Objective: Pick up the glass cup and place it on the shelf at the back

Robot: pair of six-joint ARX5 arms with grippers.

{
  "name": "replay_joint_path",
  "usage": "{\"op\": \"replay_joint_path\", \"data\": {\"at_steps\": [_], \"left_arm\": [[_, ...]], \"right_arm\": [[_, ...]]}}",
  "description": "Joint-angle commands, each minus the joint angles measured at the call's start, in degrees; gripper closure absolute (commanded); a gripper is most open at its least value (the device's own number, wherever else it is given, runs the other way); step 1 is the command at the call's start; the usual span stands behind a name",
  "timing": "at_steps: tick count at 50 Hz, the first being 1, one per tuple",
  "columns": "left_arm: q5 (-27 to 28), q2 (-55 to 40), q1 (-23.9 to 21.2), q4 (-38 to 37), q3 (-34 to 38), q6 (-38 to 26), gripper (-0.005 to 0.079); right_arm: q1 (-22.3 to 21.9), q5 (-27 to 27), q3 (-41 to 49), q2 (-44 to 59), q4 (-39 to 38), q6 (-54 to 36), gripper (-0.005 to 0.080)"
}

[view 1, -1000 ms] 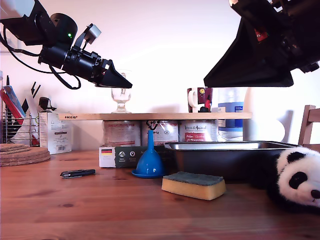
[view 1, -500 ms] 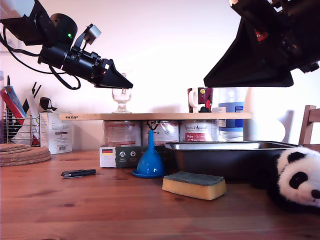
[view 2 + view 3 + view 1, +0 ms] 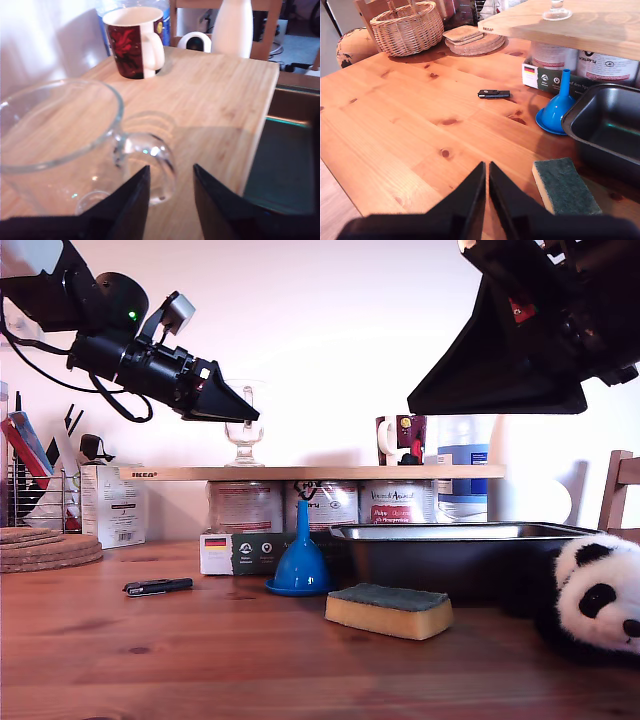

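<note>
The glass cup [image 3: 243,435] stands upright on the shelf [image 3: 350,472], toward the exterior view's left end of the plank. My first gripper [image 3: 255,415] reaches in from the exterior view's upper left, its tips at the cup's bowl. Seen from the first wrist, the glass cup [image 3: 55,145] rests on the shelf [image 3: 215,100] and my first gripper [image 3: 170,172] is open, its fingertips [image 3: 140,185] either side of the handle's outer curve, not clamping it. My second gripper [image 3: 487,167] is shut on nothing above the table; it hangs at the exterior view's upper right [image 3: 420,405].
A dark patterned mug [image 3: 400,438] stands further along the shelf. Tins [image 3: 245,505] prop the plank. Below are a baking tray [image 3: 450,550], blue funnel [image 3: 300,565], sponge [image 3: 388,610], toy panda [image 3: 598,595], a black stick [image 3: 155,587] and a basket [image 3: 407,27].
My first arm has shifted slightly toward the exterior view's left, its tip dipping a little. The glass cup has stayed put on the shelf. The second arm has not moved.
</note>
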State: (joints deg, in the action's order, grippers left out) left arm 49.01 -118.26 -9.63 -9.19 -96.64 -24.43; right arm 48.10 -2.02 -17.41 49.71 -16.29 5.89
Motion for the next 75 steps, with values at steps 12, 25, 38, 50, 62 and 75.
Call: {"op": "replay_joint_path", "data": {"at_steps": [12,25,38,50,62,75], "left_arm": [[0.31,0.2,0.15,-0.26,-0.96,-0.04,0.0504],[0.31,0.31,0.59,-0.31,-0.96,-0.04,0.0504],[0.98,1.55,1.36,-1.6,-0.96,-1.36,0.0504],[1.09,3.26,2.03,-3.32,-0.96,-2.23,0.0505],[1.09,6.51,3.3,-8.94,-0.96,-4.59,0.0549],[1.09,11.43,3.63,-15.65,-0.96,-6.36,0.0763]], "right_arm": [[0.15,-0.04,-0.07,0.26,-0.57,-0.33,0.0764],[0.15,-0.04,-0.07,0.26,-0.57,-0.35,0.0765],[0.15,-0.07,-0.07,0.26,-0.55,-0.35,0.0765],[0.13,-0.07,-0.07,0.26,-0.55,-0.35,0.0764],[0.11,-0.07,-0.07,0.28,-0.59,-0.35,0.0764],[-1.53,-6.34,-0.07,0.22,-1.6,-1.57,0.0765]]}}
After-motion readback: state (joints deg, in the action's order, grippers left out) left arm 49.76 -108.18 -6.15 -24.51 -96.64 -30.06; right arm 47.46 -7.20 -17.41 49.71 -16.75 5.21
